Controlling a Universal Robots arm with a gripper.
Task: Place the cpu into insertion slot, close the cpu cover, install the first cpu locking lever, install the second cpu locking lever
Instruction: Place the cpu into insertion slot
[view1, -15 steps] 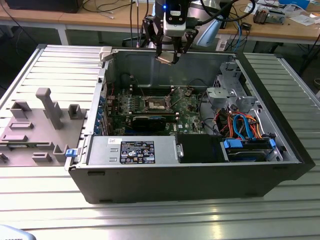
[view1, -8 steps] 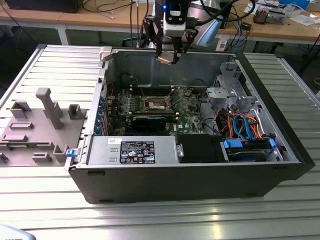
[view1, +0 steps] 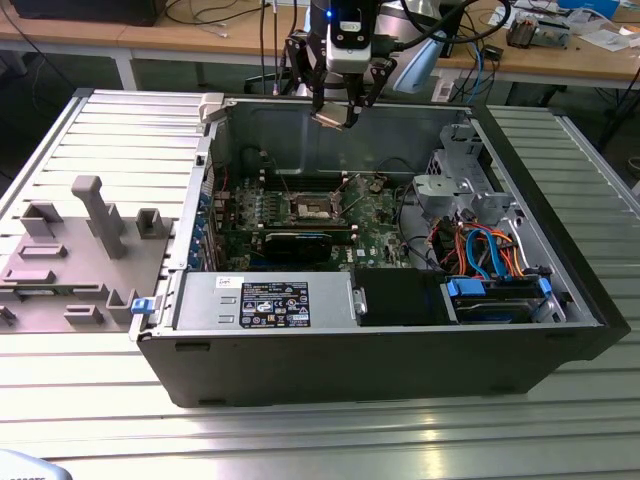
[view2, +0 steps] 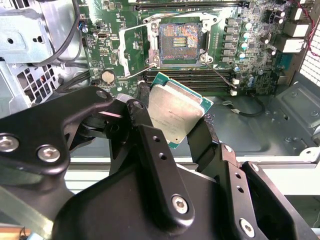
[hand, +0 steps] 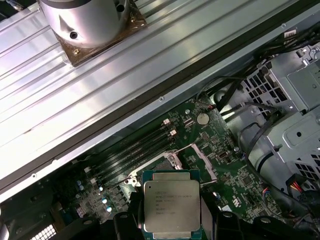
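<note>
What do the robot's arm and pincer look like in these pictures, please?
The pincer is matte black, built of flat, jointed linkage bars with rounded ends, small holes and silver screw heads. In the exterior view, a white-and-black housing sits above it on the arm, with a small blue light, and dark cables loop beside it.

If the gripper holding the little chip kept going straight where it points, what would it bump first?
Probably the green motherboard, close beside the open insertion slot. The cpu that the gripper holds would touch first. Depth is hard to judge here.
</note>
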